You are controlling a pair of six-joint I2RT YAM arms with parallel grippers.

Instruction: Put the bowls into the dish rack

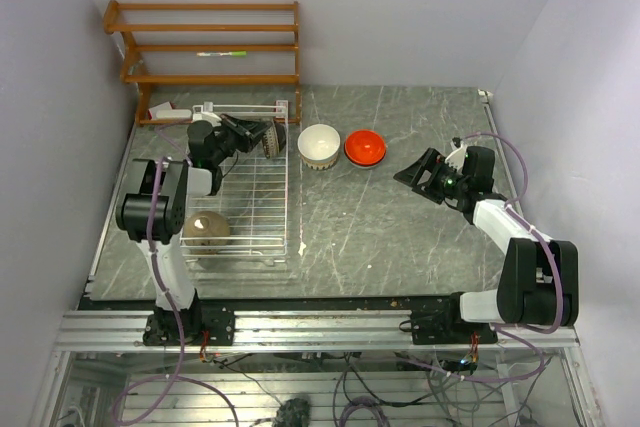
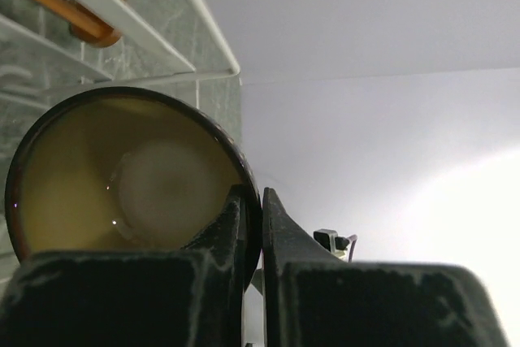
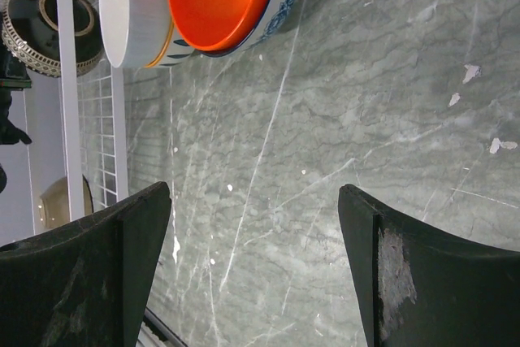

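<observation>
Nearest, the left gripper (image 2: 253, 205) pinches the rim of the glossy dark bowl (image 2: 138, 176), held on edge at the far end of the dish rack (image 1: 262, 209), mouth facing left. Well apart, the right gripper (image 3: 253, 193) hangs wide open over the table (image 1: 400, 237), right of the orange bowl (image 1: 365, 147).

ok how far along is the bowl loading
One tan bowl already sits in the dish rack. The left gripper pinches a dark bowl by its rim at the rack's far end. The white bowl and orange bowl wait on the table; the right gripper is open.
</observation>
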